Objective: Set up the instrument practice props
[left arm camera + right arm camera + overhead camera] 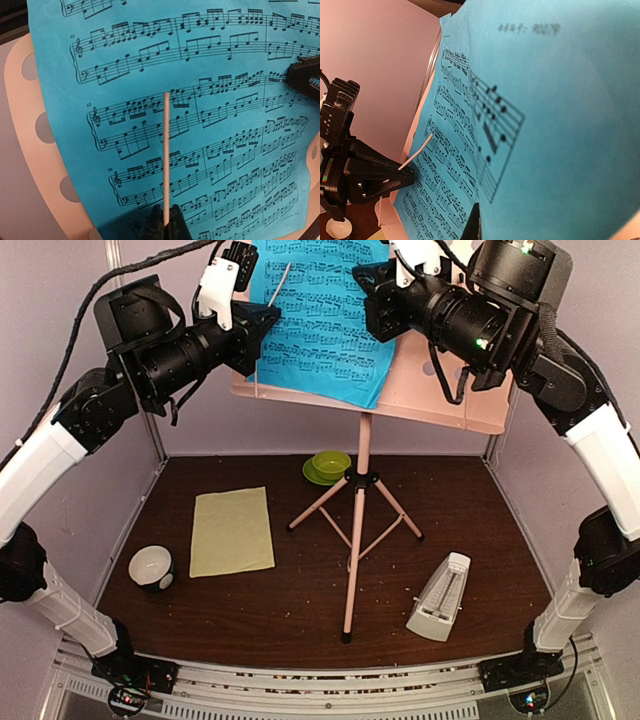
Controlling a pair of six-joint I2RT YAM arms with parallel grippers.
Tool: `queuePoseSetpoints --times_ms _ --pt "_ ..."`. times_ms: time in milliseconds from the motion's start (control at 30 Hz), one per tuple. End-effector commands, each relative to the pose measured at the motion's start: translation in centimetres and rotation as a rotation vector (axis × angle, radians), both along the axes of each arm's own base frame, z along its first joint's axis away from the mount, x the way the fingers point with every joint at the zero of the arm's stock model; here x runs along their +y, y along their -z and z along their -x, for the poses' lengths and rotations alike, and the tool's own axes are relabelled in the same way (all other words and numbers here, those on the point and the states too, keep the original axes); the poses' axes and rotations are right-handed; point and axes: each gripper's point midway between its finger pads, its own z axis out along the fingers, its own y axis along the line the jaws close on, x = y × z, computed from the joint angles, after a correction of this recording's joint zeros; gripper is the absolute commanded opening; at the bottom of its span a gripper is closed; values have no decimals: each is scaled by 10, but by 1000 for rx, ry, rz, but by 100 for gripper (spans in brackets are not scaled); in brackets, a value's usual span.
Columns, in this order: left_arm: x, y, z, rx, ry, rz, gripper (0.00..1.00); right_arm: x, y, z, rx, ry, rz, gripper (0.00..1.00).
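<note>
Blue sheet [320, 330] at pink stand [410, 395]: looks thin, limp, likely tear-prone.
Right claw [372, 300] pinches its edge; left claw [166, 225] pinches retainer rod [166, 150]. Best gripped lightly, by margins.

Blue sheet [320, 315] rests on the pink stand [362, 480]; pale-yellow sheet [232, 532] and white metronome [440, 598] flank its legs

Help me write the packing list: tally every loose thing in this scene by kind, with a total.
Music stand: 1
Music sheet: 1, the blue sheet
Pale-yellow sheet: 1
Metronome: 1
Cup: 1
Saucer: 1
Bowl: 1
Total: 7
</note>
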Motion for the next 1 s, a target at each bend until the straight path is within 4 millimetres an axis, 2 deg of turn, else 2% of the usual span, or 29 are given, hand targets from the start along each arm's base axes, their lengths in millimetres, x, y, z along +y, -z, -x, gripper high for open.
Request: queuePoseSetpoints --times_ms 0,433,500,600,967 --pt "3 -20 11 -56 45 58 0 3 -21 7 -71 -35 -38 0" --pt "1 -17 10 -44 51 75 0 31 -14 6 -103 -102 -11 3" --pt "1 -17 10 -43 51 76 0 30 -14 5 -104 -95 -15 11" --pt "1 -16 10 -40 53 76 0 25 -18 4 -106 -83 -29 31" --pt "0 -14 8 -38 47 67 0 0 -32 0 -114 -20 -93 68"
